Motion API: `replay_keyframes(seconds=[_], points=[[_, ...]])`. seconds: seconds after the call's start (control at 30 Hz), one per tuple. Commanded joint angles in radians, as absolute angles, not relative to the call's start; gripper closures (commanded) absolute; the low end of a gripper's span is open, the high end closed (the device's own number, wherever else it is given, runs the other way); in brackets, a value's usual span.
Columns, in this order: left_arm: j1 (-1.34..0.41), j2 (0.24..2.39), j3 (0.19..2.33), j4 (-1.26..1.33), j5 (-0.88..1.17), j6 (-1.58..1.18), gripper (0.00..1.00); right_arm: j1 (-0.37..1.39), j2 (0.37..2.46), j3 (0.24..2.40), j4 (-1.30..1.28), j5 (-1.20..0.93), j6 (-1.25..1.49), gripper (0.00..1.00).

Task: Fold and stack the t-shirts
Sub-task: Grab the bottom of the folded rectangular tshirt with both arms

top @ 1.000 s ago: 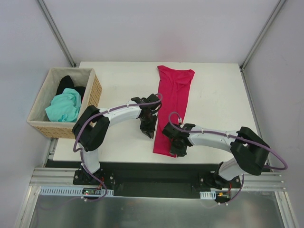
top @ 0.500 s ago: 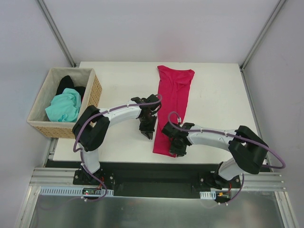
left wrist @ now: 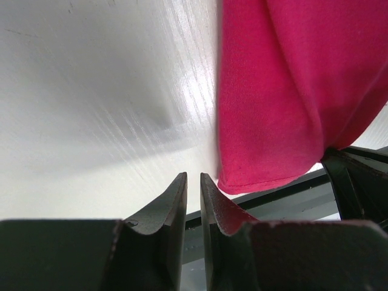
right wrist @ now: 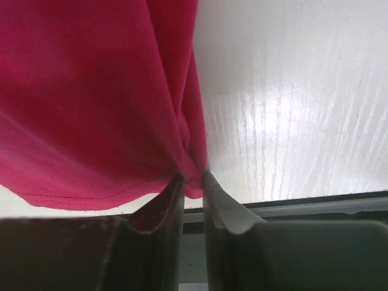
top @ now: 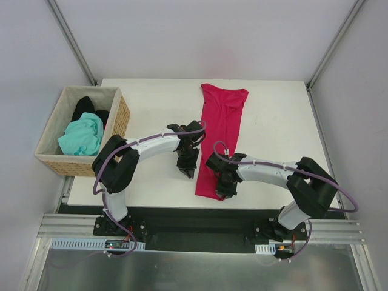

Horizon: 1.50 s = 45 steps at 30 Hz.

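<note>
The crimson t-shirt (top: 223, 115) lies as a long narrow strip running from the far middle of the table to its near edge. My right gripper (top: 223, 191) sits at the strip's near right corner. In the right wrist view the right gripper (right wrist: 193, 177) is shut on a bunched pinch of the crimson t-shirt (right wrist: 91, 91). My left gripper (top: 189, 171) is on the bare table just left of the strip. In the left wrist view the left gripper (left wrist: 193, 176) has its jaws nearly together with nothing between them, and the crimson t-shirt (left wrist: 285, 91) lies to its right. The teal t-shirt (top: 82, 136) and black t-shirt (top: 85, 107) lie crumpled in the basket.
The tan wicker basket (top: 121, 118) stands off the table's left side. The white table (top: 151, 103) ends close behind both grippers, with a dark rail along its near edge (right wrist: 315, 206). Grey frame posts rise at the far corners.
My right gripper's jaws have come together on the crimson shirt's near right corner, and that arm has shifted slightly left. The left gripper has barely moved.
</note>
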<state>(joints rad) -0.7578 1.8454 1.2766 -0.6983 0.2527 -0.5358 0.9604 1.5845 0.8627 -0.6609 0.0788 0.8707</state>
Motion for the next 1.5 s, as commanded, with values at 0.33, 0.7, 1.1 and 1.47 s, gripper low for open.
replay_keyframes(seconds=[0.33, 0.7, 1.1, 1.47], points=[[-0.755, 1.802, 1.293, -0.756, 0.241, -0.549, 0.86, 0.953, 1.686, 0.782, -0.422, 0.123, 0.888, 0.99], [-0.776, 1.818, 1.319, -0.752, 0.265, -0.571, 0.86, 0.951, 1.654, 0.776, -0.449, 0.137, 0.873, 0.99], [-0.879, 1.805, 1.241, -0.706, 0.281, -0.684, 0.83, 0.948, 1.632, 0.773, -0.466, 0.132, 0.838, 0.99], [-0.891, 1.809, 1.200, -0.698, 0.276, -0.686, 0.84, 0.945, 1.621, 0.775, -0.463, 0.130, 0.842, 0.99]])
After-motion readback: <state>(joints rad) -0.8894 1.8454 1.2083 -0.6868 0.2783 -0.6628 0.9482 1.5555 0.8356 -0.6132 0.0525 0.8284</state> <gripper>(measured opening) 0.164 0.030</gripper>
